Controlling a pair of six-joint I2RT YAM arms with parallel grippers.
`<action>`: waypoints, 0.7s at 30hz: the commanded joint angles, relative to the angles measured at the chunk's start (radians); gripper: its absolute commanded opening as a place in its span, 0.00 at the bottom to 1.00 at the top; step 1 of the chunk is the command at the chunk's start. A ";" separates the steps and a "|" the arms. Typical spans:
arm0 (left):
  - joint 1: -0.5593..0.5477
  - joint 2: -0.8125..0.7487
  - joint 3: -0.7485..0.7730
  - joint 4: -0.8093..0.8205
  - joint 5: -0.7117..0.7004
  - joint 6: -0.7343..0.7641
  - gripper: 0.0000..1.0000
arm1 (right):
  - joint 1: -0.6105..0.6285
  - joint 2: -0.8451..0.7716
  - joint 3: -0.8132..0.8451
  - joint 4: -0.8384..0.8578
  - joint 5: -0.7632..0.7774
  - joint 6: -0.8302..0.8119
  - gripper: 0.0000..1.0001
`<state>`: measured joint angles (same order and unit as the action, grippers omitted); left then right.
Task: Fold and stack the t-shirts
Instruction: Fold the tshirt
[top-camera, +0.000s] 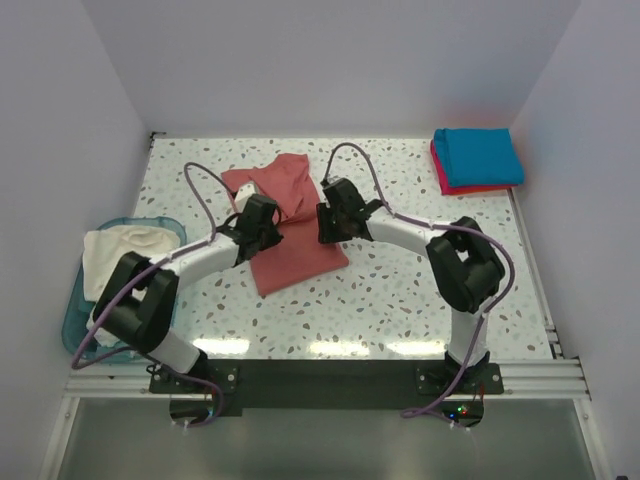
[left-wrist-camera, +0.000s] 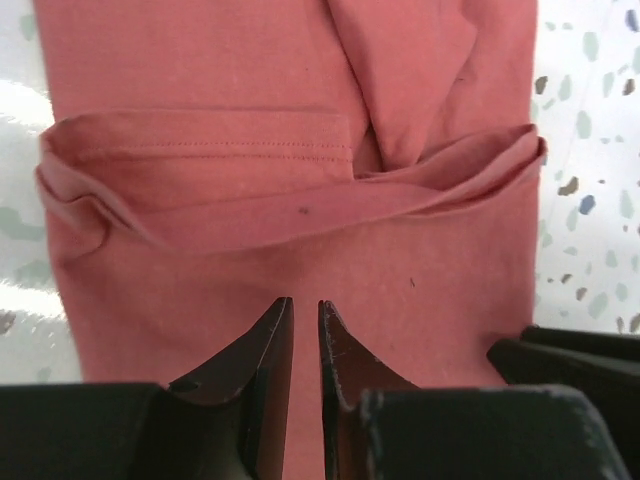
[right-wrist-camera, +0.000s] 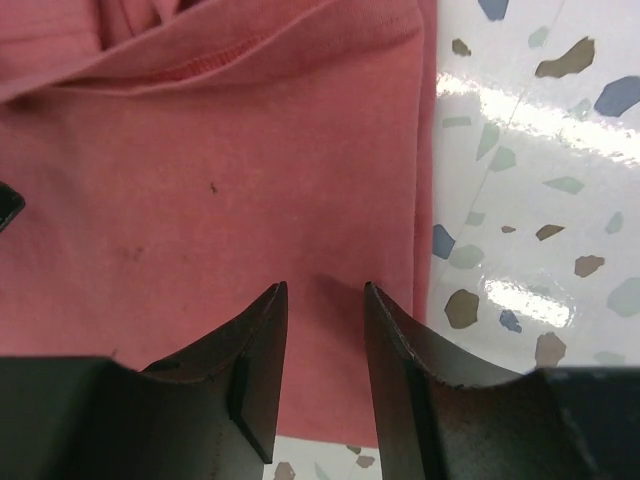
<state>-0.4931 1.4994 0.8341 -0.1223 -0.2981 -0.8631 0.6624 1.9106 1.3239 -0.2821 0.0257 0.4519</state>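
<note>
The dusty brick-red t-shirt (top-camera: 298, 255) lies partly folded at the table's middle, with a doubled band of cloth (left-wrist-camera: 300, 180) across it. My left gripper (top-camera: 262, 228) hovers over its left part; in the left wrist view that gripper (left-wrist-camera: 306, 300) shows only a narrow gap, with nothing between the fingers. My right gripper (top-camera: 336, 218) is over the shirt's right edge, and in its own view it (right-wrist-camera: 325, 285) stands open and empty above the cloth (right-wrist-camera: 200, 200). The teal-blue shirt (top-camera: 478, 155) lies folded on the pinkish-red one (top-camera: 470, 188) at the back right. The cream-white shirt (top-camera: 125, 250) rests on the bin.
A light-blue plastic bin (top-camera: 78, 322) sits at the left table edge beside the left arm. White walls close the table at the back and both sides. Speckled tabletop (right-wrist-camera: 530, 200) shows right of the red shirt's edge.
</note>
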 joint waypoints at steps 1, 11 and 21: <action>0.016 0.096 0.107 0.075 -0.002 -0.004 0.20 | -0.014 0.042 0.031 0.029 0.002 0.022 0.40; 0.065 0.347 0.270 0.006 -0.027 -0.002 0.29 | -0.014 0.024 -0.132 0.061 -0.010 0.065 0.38; -0.015 0.257 0.070 0.026 -0.023 -0.051 0.30 | 0.034 -0.114 -0.327 0.107 -0.023 0.113 0.38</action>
<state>-0.4747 1.8038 0.9852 -0.0624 -0.3187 -0.8833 0.6685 1.8492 1.0893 -0.1207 0.0067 0.5346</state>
